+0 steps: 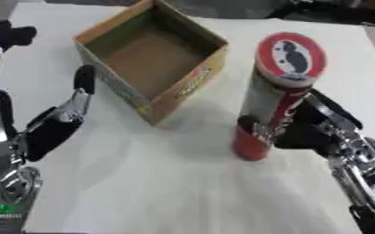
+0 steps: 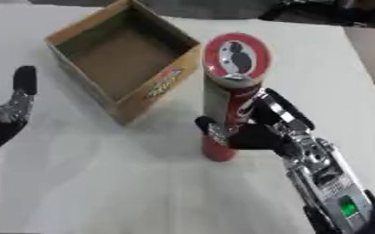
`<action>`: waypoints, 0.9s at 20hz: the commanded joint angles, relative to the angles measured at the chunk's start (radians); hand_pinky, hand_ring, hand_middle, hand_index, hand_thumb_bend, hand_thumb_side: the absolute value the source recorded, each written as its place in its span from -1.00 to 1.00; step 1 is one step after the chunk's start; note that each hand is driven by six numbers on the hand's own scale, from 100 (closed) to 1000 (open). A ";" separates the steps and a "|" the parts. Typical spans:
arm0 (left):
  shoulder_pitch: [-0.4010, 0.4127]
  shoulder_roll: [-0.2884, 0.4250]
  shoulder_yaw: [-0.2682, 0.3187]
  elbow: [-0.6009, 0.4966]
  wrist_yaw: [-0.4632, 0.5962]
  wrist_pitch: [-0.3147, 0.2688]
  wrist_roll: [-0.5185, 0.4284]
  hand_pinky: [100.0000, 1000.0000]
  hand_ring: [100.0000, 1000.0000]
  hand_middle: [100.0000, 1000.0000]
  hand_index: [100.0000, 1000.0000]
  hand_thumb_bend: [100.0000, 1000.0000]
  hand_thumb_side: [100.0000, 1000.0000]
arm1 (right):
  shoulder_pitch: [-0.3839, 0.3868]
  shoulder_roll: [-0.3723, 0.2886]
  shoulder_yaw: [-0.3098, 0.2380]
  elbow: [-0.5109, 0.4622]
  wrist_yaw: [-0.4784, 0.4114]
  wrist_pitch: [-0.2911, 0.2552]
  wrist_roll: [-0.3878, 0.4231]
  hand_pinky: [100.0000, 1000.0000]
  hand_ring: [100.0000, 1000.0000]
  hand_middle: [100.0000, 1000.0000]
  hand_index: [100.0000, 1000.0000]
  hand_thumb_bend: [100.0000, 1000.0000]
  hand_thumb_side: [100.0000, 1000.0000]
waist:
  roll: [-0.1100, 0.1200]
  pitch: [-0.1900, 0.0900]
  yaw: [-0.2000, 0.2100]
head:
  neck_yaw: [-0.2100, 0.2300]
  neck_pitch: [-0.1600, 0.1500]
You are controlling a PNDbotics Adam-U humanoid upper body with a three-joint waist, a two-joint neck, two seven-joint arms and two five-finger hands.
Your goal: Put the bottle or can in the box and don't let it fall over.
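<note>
A bare stretch of the white table [image 1: 167, 192] is seen between the two hands. The tall red can [image 1: 275, 98], a smooth cylinder with a round lid, is held upright low on its body by the right hand [image 2: 259, 132], fingers and thumb curled round it. The open cardboard box [image 1: 155, 57] stands just beyond the hand's left. The left hand [image 1: 59, 121] is kept open beside the box, fingers raised.

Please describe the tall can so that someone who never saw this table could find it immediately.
On the white table, look to the right of the open cardboard box. There the tall can stands upright, with the right hand curled around its lower part. It is the only red cylinder, and its round lid shows a dark figure.
</note>
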 commanded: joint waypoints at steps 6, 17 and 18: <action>0.001 0.002 0.015 -0.020 0.083 -0.008 0.122 0.60 0.63 0.24 0.48 -0.29 0.06 | -0.007 -0.018 -0.024 -0.016 -0.069 0.000 -0.056 1.00 1.00 0.76 0.46 -1.00 -1.00 | 0.003 -0.012 0.002 | 0.000 -0.001; 0.038 0.020 0.090 -0.020 0.175 0.011 0.262 0.60 0.64 0.23 0.42 -0.44 0.07 | -0.050 -0.051 -0.052 -0.016 -0.121 -0.046 -0.115 1.00 1.00 0.76 0.39 -1.00 -0.92 | 0.003 -0.020 0.005 | -0.006 0.017; 0.040 0.022 0.095 -0.020 0.177 0.017 0.264 0.60 0.64 0.22 0.42 -0.44 0.07 | -0.060 -0.061 -0.059 -0.016 -0.134 -0.043 -0.126 1.00 1.00 0.77 0.39 -1.00 -0.89 | 0.003 -0.022 0.005 | -0.006 0.017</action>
